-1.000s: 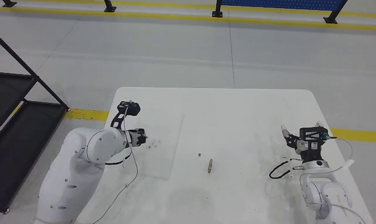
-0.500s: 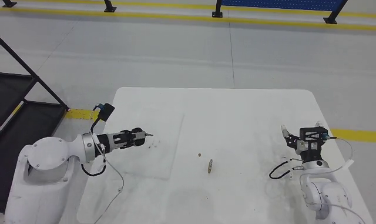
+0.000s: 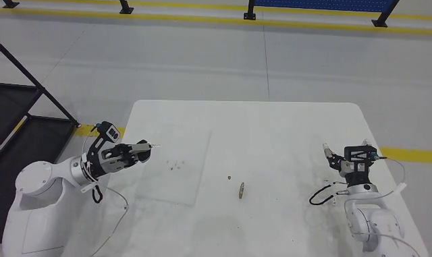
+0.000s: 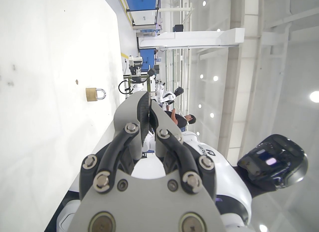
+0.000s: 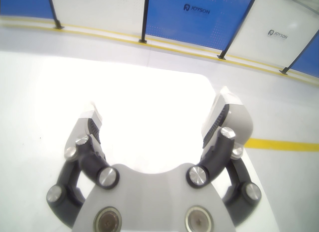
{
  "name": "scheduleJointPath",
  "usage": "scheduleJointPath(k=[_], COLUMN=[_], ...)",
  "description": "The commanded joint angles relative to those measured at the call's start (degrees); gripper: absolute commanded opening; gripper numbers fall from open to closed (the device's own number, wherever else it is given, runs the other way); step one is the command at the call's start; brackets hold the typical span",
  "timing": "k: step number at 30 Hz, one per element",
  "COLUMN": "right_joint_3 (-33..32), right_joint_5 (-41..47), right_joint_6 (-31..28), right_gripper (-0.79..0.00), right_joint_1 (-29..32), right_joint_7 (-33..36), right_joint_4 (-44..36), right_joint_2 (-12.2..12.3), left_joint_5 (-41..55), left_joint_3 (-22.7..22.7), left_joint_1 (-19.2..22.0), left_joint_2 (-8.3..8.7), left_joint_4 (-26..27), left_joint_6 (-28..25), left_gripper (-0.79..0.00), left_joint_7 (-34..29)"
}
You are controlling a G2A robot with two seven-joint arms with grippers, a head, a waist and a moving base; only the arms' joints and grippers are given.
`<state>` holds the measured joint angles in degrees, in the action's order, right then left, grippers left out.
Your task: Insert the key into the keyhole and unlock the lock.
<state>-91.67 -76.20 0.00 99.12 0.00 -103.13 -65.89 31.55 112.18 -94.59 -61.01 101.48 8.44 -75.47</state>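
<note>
left gripper clamped on the key, lock well apart at mid-table

left gripper (image 4: 147, 97) sat near the left edge of the white table (image 3: 283, 122), its tips aimed across the surface. its jaws were pressed together, and a thin metal sliver, apparently the key (image 4: 149, 100), was pinched between the ribbed black pads (image 4: 142, 108), with only its edge poking past the tips. from above the same gripper (image 3: 150, 147) showed a fine bright point at its front end.

the lock (image 4: 94, 94), a brass padlock with a silver shackle, rested around the middle of the table, well apart from both grippers. its shackle looked seated in the body. from above the lock (image 3: 241, 189) appeared as a narrow sliver, so it seemed to stand on its base with the shackle up. a tiny brownish speck (image 3: 229, 179) lay just beside it, on the side away from the robot, and a few dark marks (image 3: 177, 165) dotted the surface between the left gripper and the lock.

the right gripper (image 5: 160, 106) was near the right edge of the table, jaws spread wide with nothing between them; the top view showed it (image 3: 345, 149) far from the lock.
</note>
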Motion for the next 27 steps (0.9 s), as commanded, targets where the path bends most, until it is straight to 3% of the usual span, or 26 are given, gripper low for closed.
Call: scheduleJointPath(k=[1, 15, 27], right_joint_3=[0.0, 0.1, 2.6], right_joint_5=[0.0, 0.1, 3.7], right_joint_6=[0.0, -0.5, -11.9], right_gripper=[0.000, 0.000, 0.000], right_joint_1=[0.0, -0.3, -3.7], right_joint_7=[0.0, 0.6, 31.8], right_joint_4=[0.0, -0.3, -18.4], right_joint_2=[0.0, 0.0, 0.6], left_joint_5=[0.6, 0.0, 0.0], left_joint_3=[-0.2, -0.1, -0.1], left_joint_1=[0.6, 0.8, 0.8], left_joint_2=[0.20, 0.35, 0.35], left_joint_4=[-0.6, -0.8, -0.8], left_joint_6=[-0.6, -1.5, -1.5], left_gripper=[-0.785, -0.785, -0.785], left_joint_7=[-1.6, -2.3, -2.3])
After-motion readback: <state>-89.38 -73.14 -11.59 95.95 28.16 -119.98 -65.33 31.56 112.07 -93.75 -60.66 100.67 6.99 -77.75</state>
